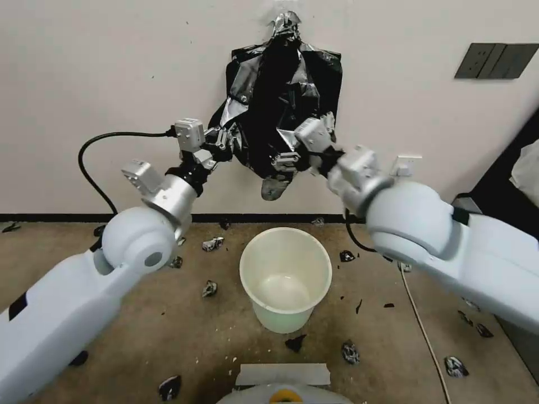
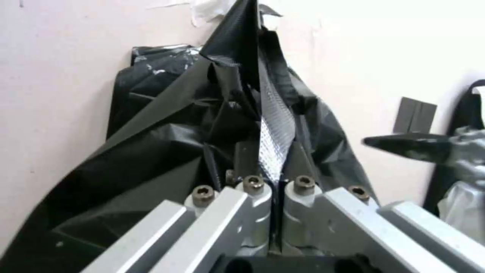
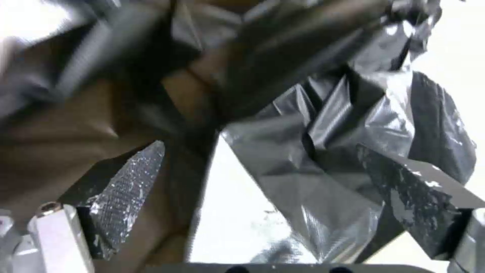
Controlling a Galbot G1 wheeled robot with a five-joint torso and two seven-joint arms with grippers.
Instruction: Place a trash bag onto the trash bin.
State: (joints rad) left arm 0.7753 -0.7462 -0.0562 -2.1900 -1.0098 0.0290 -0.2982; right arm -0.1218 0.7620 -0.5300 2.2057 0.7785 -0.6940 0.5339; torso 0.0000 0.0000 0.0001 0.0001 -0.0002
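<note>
A crinkly, glossy black trash bag (image 1: 281, 106) hangs on the wall from a silver-taped top (image 1: 286, 23), directly above the round white trash bin (image 1: 283, 321), which stands upright on the floor. My left gripper (image 1: 224, 140) is at the bag's lower left edge; in the left wrist view its fingers (image 2: 247, 153) are pressed together on a fold of the trash bag (image 2: 166, 125). At the bag's lower right, my right gripper (image 1: 287, 160) has its jaws spread wide. In the right wrist view the film of the trash bag (image 3: 303, 178) lies between its fingers (image 3: 126, 189).
Small torn black plastic scraps (image 1: 209, 288) are scattered on the brown floor around the bin. A black cable (image 1: 92, 168) loops beside the left arm, and a thin cord (image 1: 421, 325) runs across the floor at the right. Dark wall plates (image 1: 494, 60) sit at upper right.
</note>
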